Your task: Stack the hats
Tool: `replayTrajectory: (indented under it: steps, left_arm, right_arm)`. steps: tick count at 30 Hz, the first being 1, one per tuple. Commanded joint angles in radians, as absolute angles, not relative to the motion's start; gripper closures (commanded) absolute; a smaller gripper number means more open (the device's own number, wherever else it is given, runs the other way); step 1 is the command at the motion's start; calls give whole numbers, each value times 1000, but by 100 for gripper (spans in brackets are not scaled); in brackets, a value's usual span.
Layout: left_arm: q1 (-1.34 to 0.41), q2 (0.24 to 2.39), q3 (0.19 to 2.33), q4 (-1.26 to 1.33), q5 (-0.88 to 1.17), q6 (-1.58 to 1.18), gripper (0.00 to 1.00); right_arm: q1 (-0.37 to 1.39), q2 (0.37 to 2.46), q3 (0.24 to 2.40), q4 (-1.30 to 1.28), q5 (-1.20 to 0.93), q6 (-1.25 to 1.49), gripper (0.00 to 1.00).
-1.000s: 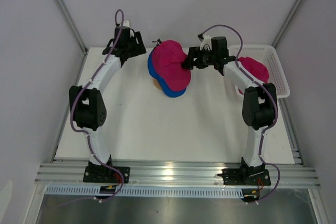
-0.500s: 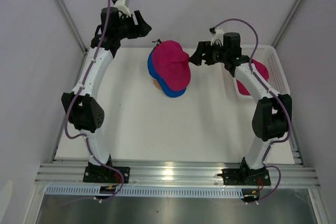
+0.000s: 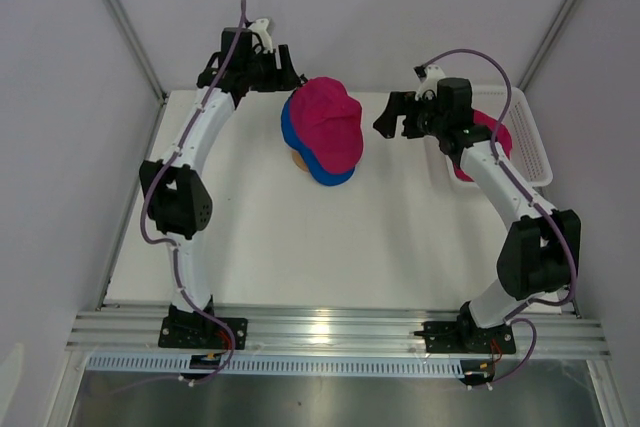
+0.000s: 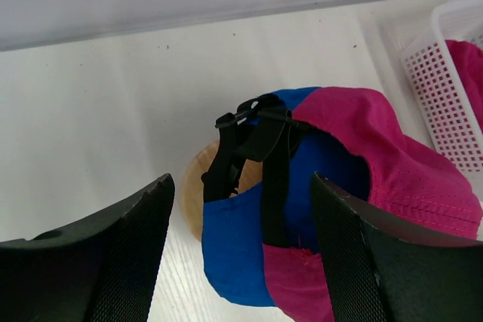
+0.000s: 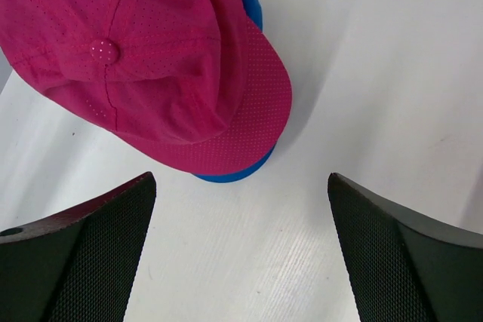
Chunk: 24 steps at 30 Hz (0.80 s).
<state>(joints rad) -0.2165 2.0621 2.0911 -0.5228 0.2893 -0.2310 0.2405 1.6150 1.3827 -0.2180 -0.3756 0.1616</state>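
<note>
A magenta-pink hat point(image 3: 325, 125) lies on a royal blue hat point(image 3: 322, 171), both on the tan wooden stand point(image 3: 299, 159) at the back middle of the table. My left gripper point(image 3: 287, 75) is open and empty just behind and left of the stack. In the left wrist view the blue hat point(image 4: 234, 250), its black straps point(image 4: 260, 141) and the pink hat point(image 4: 377, 148) show between the fingers. My right gripper point(image 3: 386, 119) is open and empty, right of the stack and apart from it. The right wrist view shows the pink hat point(image 5: 151, 58) over the blue brim point(image 5: 234, 175). The second pink hat point(image 3: 494, 133) lies in the basket, partly hidden by my right arm.
The white mesh basket point(image 3: 533, 142) stands at the back right corner and also shows in the left wrist view point(image 4: 445, 96). The wooden stand point(image 4: 193, 194) peeks out under the blue hat. Grey walls close in behind and at both sides.
My right gripper has let go of the pink hat's crown and drawn back to the right. My left gripper rose, then came down and right, close behind the stack.
</note>
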Motion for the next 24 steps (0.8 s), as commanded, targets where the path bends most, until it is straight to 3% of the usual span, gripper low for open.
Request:
replayTrajectory:
  steps: [1, 7, 12, 15, 20, 24]
  left_arm:
    - [-238, 2060, 2118, -532, 238, -184, 25]
    - [-255, 2097, 2129, -535, 192, -166, 26]
    - [-265, 2132, 2138, -560, -48, -170, 28]
    - [-265, 2137, 2120, -552, -87, -193, 30]
    - [-268, 2080, 1973, -479, -68, -251, 30]
    - [-268, 2026, 1852, -407, -75, -284, 31]
  right_arm:
    - [241, 1545, 1342, -172, -296, 186, 1]
    - [252, 1538, 1304, -147, -293, 210, 1]
    - [259, 1568, 1289, -109, -307, 261, 1]
    - [308, 1598, 1204, 18, -244, 387, 1]
    - [341, 1664, 1149, 96, -106, 561, 3]
    - [328, 1703, 1042, 306, -135, 725, 7]
